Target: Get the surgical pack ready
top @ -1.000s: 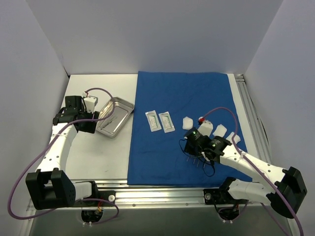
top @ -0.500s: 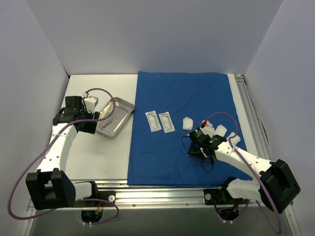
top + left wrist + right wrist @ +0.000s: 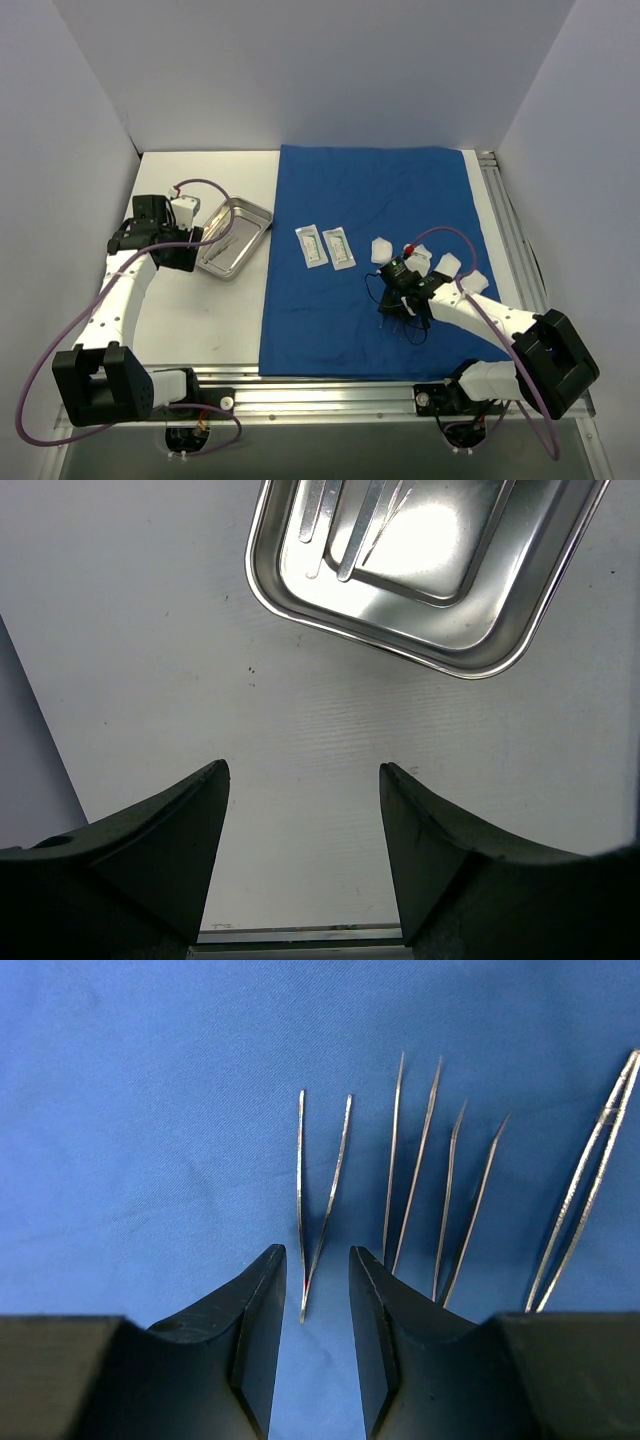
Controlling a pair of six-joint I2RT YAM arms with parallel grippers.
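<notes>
Steel tweezers [image 3: 300, 1180] lengthwise inside the parted right claw [image 3: 314, 1260], tips outward.

tray [image 3: 250, 222] left of drape [image 3: 370, 190], sachets [image 3: 313, 246] on drape

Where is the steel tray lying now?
In the top view, the steel tray lies on the bare table left of the blue cloth, just ahead of the open left gripper.

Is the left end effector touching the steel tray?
Apart. The left wrist view shows bare white table between the left end effector and the steel tray.
</notes>
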